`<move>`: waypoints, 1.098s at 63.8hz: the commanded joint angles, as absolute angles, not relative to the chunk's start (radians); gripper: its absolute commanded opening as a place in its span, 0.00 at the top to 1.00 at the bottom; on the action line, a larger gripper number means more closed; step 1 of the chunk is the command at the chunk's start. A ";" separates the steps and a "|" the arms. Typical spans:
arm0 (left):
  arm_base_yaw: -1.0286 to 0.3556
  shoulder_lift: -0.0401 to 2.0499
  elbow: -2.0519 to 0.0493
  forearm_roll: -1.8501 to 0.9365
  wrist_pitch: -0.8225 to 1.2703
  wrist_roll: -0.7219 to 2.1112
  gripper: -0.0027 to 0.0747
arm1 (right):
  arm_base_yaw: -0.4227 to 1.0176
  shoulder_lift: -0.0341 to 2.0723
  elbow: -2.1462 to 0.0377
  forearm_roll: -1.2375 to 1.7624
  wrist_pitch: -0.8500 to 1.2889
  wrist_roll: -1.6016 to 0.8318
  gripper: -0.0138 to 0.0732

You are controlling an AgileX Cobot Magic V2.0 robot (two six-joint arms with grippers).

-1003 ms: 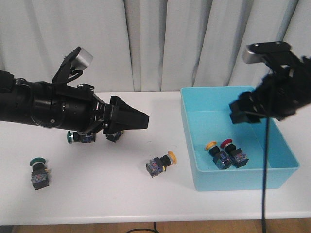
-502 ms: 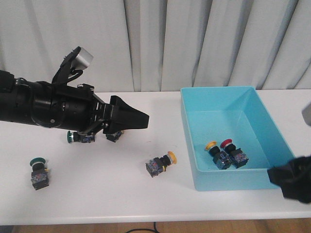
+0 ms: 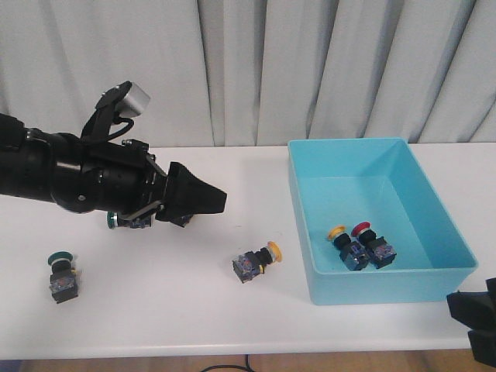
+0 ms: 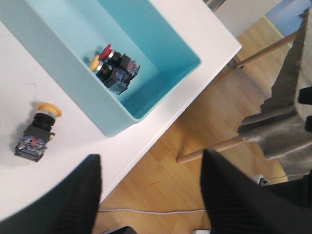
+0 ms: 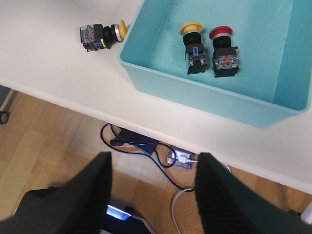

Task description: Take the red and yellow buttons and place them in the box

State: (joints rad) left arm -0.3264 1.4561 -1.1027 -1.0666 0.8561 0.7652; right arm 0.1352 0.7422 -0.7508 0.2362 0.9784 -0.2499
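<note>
The turquoise box (image 3: 387, 288) stands at the right, with one yellow button (image 3: 339, 235) and one red button (image 3: 367, 235) lying in it. Another yellow button (image 3: 258, 262) lies on its side on the table, left of the box. My left gripper (image 3: 211, 200) is open and empty, hovering above the table up and left of that button (image 4: 39, 129). My right gripper (image 3: 477, 325) is open and empty, high by the table's front right corner; its wrist view shows the box (image 5: 195, 95) and the loose yellow button (image 5: 102, 34).
A green-capped button (image 3: 60, 271) lies at the front left. Another green one (image 3: 124, 221) and a further black switch body (image 3: 182, 219) lie under the left arm. Grey curtains hang behind the table. Cables (image 5: 146, 146) lie on the floor below the table's front edge.
My right arm has moved from above the box to the table's front right corner. My left gripper has drawn back slightly to the left.
</note>
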 commanded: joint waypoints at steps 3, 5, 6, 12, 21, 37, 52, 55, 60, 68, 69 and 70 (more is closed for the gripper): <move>-0.329 1.430 -1.131 -1.089 0.850 0.769 0.67 | 0.133 0.740 -0.775 0.248 0.927 -0.251 0.57; -0.329 1.430 -1.131 -1.081 0.847 0.769 0.71 | 0.133 0.740 -0.775 0.248 0.927 -0.251 0.61; -0.329 1.430 -1.131 -1.076 0.846 0.769 0.74 | 0.133 0.740 -0.775 0.248 0.927 -0.251 0.62; -0.329 1.430 -1.131 -1.046 0.846 0.769 0.85 | 0.133 0.740 -0.775 0.248 0.927 -0.251 0.72; -0.329 1.430 -1.131 -1.025 0.844 0.769 0.98 | 0.133 0.740 -0.775 0.248 0.927 -0.251 0.85; -0.329 1.430 -1.131 -1.026 0.844 0.769 0.97 | 0.133 0.740 -0.775 0.248 0.964 -0.252 0.85; -0.329 1.430 -1.131 -1.026 0.844 0.769 0.97 | 0.133 0.740 -0.775 0.248 0.987 -0.252 0.85; -0.329 1.430 -1.131 -1.026 0.844 0.769 0.97 | 0.133 0.740 -0.775 0.248 0.989 -0.252 0.85; -0.329 1.430 -1.131 -1.026 0.844 0.769 0.97 | 0.133 0.740 -0.775 0.248 0.989 -0.252 0.85; -0.329 1.430 -1.131 -1.026 0.844 0.769 0.97 | 0.133 0.740 -0.775 0.248 0.989 -0.253 0.85; -0.329 1.430 -1.131 -1.026 0.844 0.769 0.97 | 0.133 0.740 -0.775 0.248 0.989 -0.253 0.85; -0.329 1.430 -1.131 -1.026 0.844 0.769 0.97 | 0.133 0.740 -0.775 0.248 0.989 -0.253 0.85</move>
State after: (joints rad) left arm -0.3264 1.4561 -1.1027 -0.9744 0.8570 0.7652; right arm 0.1352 0.7422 -0.7508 0.2362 1.0262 -0.2499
